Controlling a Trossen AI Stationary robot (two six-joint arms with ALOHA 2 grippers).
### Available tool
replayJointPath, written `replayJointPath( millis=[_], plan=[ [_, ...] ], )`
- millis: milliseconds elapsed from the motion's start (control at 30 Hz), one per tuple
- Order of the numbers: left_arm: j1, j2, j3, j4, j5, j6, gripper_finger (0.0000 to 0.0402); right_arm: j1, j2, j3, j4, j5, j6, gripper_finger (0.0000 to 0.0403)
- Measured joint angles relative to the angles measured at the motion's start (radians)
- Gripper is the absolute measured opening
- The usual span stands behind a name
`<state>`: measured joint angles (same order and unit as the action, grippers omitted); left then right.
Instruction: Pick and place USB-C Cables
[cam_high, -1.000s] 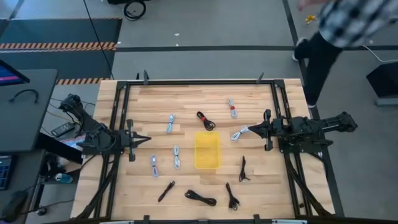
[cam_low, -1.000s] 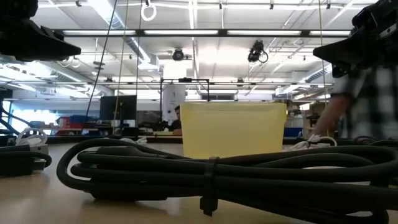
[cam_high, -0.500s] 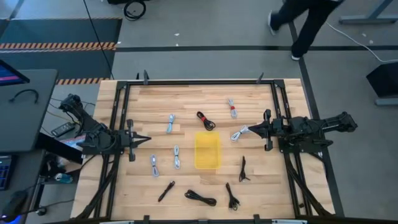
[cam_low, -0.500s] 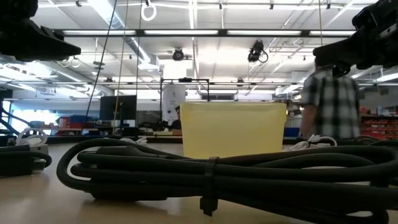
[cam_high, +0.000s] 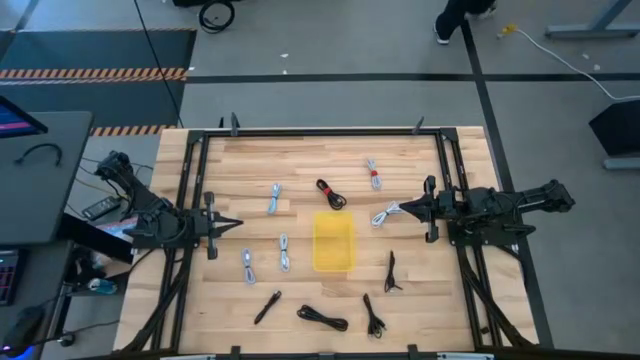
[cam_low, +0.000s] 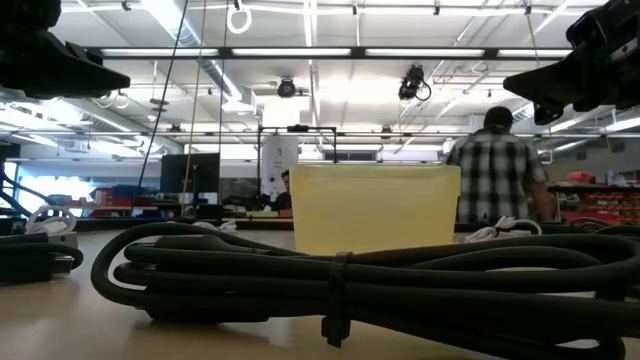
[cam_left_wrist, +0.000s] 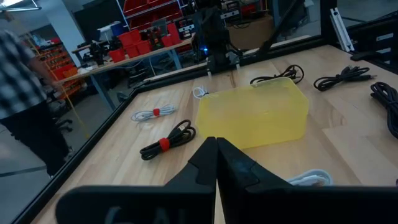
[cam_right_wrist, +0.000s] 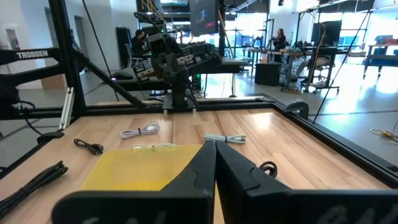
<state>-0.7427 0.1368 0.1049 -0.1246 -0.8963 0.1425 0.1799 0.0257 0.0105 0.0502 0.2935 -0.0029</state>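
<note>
Ten short bundled USB-C cables lie scattered flat on the counter, none touching another. Around twelve o'clock sit a black coil with a red tie (cam_high: 331, 193) and a pale one with a red tie (cam_high: 373, 173). A white one (cam_high: 385, 214) lies at two. Grey-white bundles rest at ten (cam_high: 274, 198), nine (cam_high: 283, 252) and eight (cam_high: 247, 265). Black cables sprawl at seven (cam_high: 267, 307), six (cam_high: 322, 318), five (cam_high: 373, 317) and four (cam_high: 390, 272).

Cables (cam_high: 283, 252) seemingly around yellow bin (cam_high: 333, 241)
</note>
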Motion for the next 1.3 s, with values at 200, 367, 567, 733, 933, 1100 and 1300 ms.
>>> replayJointPath(
  millis=[200, 367, 567, 733, 933, 1100, 1300],
  plan=[
    [0.0, 0.0, 0.0, 0.001, 0.0, -0.04, 0.0007, 0.0, 0.0, 0.0, 0.0, 0.0, 0.0, 0.0016],
    [0.003, 0.001, -0.001, 0.077, -0.022, -0.2, 0.0007, 0.0, 0.0, 0.0, 0.0, 0.0, 0.0, 0.0016],
    [0.055, 0.0, 0.0, 0.372, -0.283, -0.418, 0.0007, 0.0, 0.0, 0.0, 0.0, 0.0, 0.0, 0.0016],
    [0.108, 0.0, 0.0, 0.519, -0.344, -0.395, 0.0007, 0.0, 0.0, 0.0, 0.089, 0.0, 0.0, 0.0016],
    [0.15, 0.0, 0.0, 0.524, -0.345, -0.425, 0.0007, 0.0, 0.0, 0.0, 0.442, 0.048, 0.041, 0.0016],
    [0.175, 0.0, 0.0, 0.545, -0.33, -0.504, 0.0007, 0.0, 0.0, 0.0, 0.713, 0.107, 0.043, 0.0016],
    [0.18, 0.0, 0.0, 0.568, -0.207, -0.468, 0.0007, 0.0, 0.0, 0.0, 0.752, 0.107, 0.048, 0.0016]
  ],
)
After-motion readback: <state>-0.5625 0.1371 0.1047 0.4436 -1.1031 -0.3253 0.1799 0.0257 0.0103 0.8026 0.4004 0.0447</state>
